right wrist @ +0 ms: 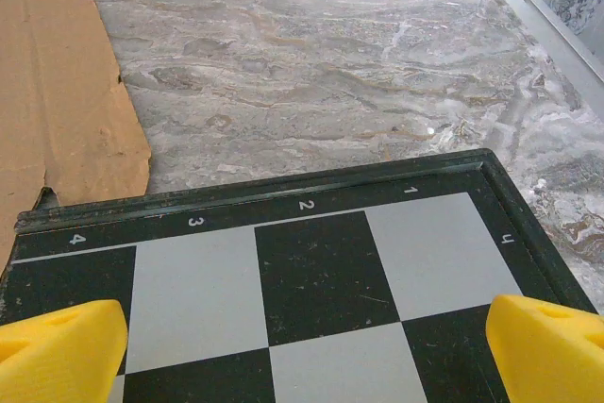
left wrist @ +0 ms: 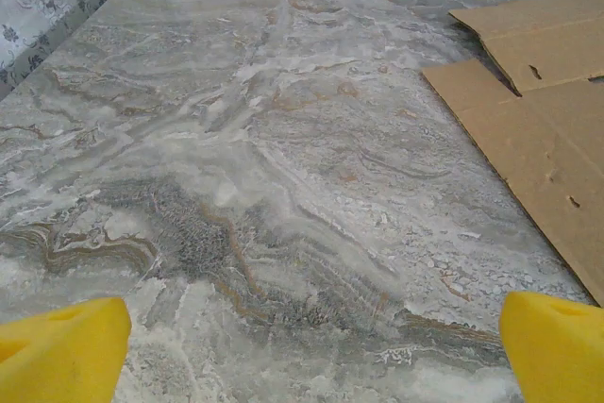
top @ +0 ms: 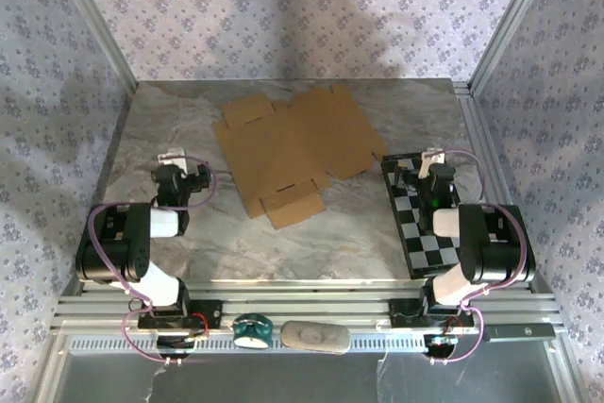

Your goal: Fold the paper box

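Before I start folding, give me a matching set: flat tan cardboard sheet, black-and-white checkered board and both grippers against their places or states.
1. flat tan paper box
2. black-and-white checkered board
3. left gripper
4. right gripper

a. open over the checkered board
b. right side of the table
c. open over bare tabletop
d. unfolded, mid-table

Pairs: 1-d, 2-b, 3-c, 4-a

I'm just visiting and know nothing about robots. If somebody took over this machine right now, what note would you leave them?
Left gripper: open, empty, over the bare table, left of the paper box.
Right gripper: open, empty, over the checkered board.
Paper box: a flat, unfolded sheet mid-table, between both grippers, its right corner by the board.
Done: nothing yet; no flap is raised.
Left: all the folding.
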